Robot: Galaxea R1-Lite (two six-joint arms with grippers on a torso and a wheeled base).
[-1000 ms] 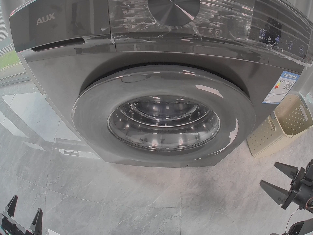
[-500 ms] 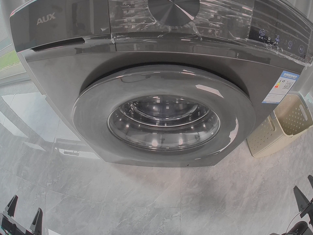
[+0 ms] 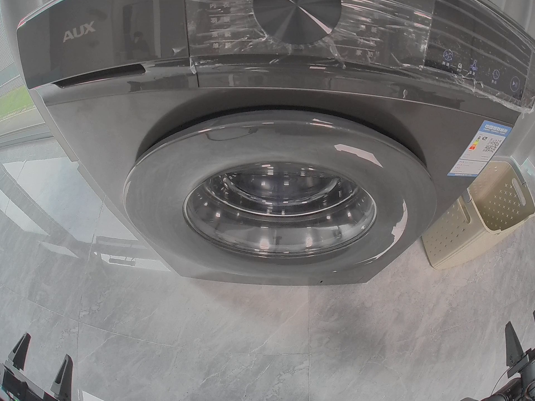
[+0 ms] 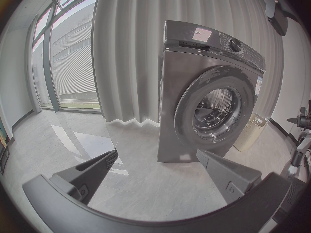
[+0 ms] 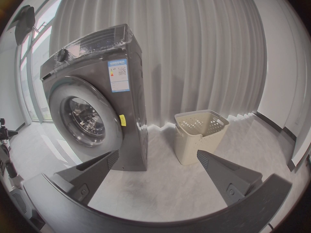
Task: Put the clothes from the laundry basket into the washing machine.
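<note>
Left gripper (image 4: pixel 156 152) matt dark grey, two wedge-shaped fingers (image 4: pixel 94 169), ribbed inner pads (image 4: pixel 111 157), one round screw recess (image 4: pixel 83 190) near each finger root, curved dark crossbar (image 4: pixel 155 219) behind, right gripper (image 5: pixel 157 152) same build and colour, black pointed tips (image 3: pixel 22 345) at head view's lower right.

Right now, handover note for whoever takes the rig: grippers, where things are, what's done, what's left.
Left gripper: open, empty, low at the robot's left.
Right gripper: open, empty, low at the robot's right.
Washing machine: straight ahead, door shut; no clothes visible through it.
Laundry basket: on the floor, beside the machine on the robot's right; its contents can't be seen.
Done: nothing visible.
Left: open the door, move the clothes from the basket into the drum.
</note>
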